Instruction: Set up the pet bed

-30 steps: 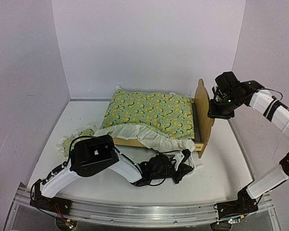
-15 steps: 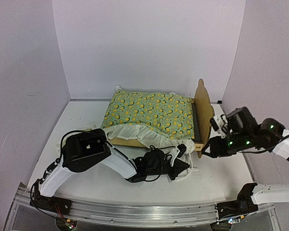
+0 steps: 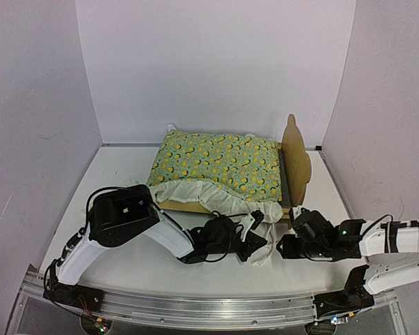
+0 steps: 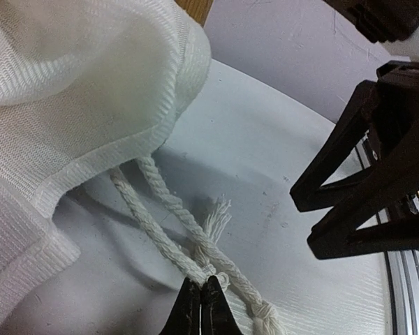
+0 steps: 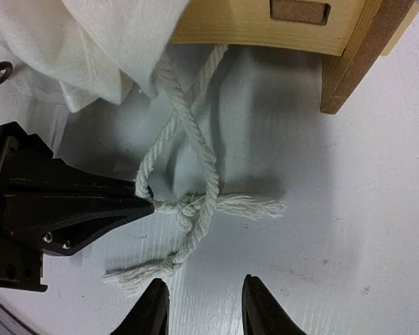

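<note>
The pet bed (image 3: 295, 157) stands at the back with its plywood headboard on the right. A green-yellow quilt (image 3: 216, 162) with a white ruffle (image 3: 227, 201) lies over it. Two white cords (image 5: 195, 174) hang from under the ruffle beside the bed's wooden corner (image 5: 279, 31) and cross on the table. My left gripper (image 4: 201, 289) is shut on one cord (image 4: 160, 230) near its knot. My right gripper (image 5: 204, 285) hovers low over the frayed cord ends, open, with nothing between its fingers. In the top view the left gripper (image 3: 257, 244) and the right gripper (image 3: 282, 247) face each other closely.
The ruffle (image 4: 70, 105) drapes onto the table just behind the cords. Purple walls enclose the table on three sides. A metal rail (image 3: 195, 307) runs along the near edge. The right gripper's dark fingers (image 4: 349, 174) fill the right side of the left wrist view.
My right arm has swung down from beside the headboard to the table at the bed's near corner, facing the left gripper. The left gripper, still holding the cord, has shifted slightly left.
</note>
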Available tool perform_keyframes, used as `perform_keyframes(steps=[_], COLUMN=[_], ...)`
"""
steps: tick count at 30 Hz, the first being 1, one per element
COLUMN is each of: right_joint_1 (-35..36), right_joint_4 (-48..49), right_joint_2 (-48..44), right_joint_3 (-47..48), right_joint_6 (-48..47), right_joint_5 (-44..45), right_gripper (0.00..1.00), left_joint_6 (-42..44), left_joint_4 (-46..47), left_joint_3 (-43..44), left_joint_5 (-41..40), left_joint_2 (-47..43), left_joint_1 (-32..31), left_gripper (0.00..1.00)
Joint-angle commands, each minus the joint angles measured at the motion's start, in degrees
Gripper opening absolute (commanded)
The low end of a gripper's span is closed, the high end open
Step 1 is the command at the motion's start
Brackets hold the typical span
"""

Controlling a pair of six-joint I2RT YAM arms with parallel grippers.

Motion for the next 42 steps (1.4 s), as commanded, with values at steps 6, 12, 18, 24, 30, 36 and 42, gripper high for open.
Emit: perform_keyframes(steps=[6, 12, 18, 24, 30, 36, 42], right_joint_1=[4.4, 7.5, 8.5, 8.5, 6.2, 2.6, 2.0], right_joint_4=[14.8, 12.0, 8.2, -1.3, -0.3, 8.1, 14.2], right_joint_2=[11.6, 19.5, 24.9, 12.0, -1.3, 1.5, 7.7], right_joint_3=[0.4, 2.7, 4.6, 3.9, 5.4, 9.8, 11.9], right_joint_6=[6.3, 9.2, 10.9, 8.5, -3.4, -6.8, -4.5], right_joint_5=[6.1, 11.0, 14.3, 17.6, 12.4, 8.9, 14.2], right_gripper=[0.44, 0.42, 0.17, 0.00, 0.00, 0.00, 0.00], left_joint_6=[-0.5, -0.5, -0.2, -0.8, -1.4, 0.5, -1.1], left_joint_4=[1.0, 0.9, 0.9, 0.8, 0.7, 0.8, 1.0], left_joint_3=[0.1, -0.8, -1.2, -1.1, 0.4, 1.6, -0.3], left_joint_5=[-0.2, -0.6, -1.1, -1.2, -1.1, -1.5, -5.4], left_joint_2=[-4.2, -4.9, -5.3, -5.1, -3.7, -3.7, -4.9], left_joint_1=[0.5, 0.5, 0.6, 0.5, -0.4, -2.8, -3.1], left_gripper=[0.00, 0.00, 0.00, 0.00, 0.00, 0.00, 0.00])
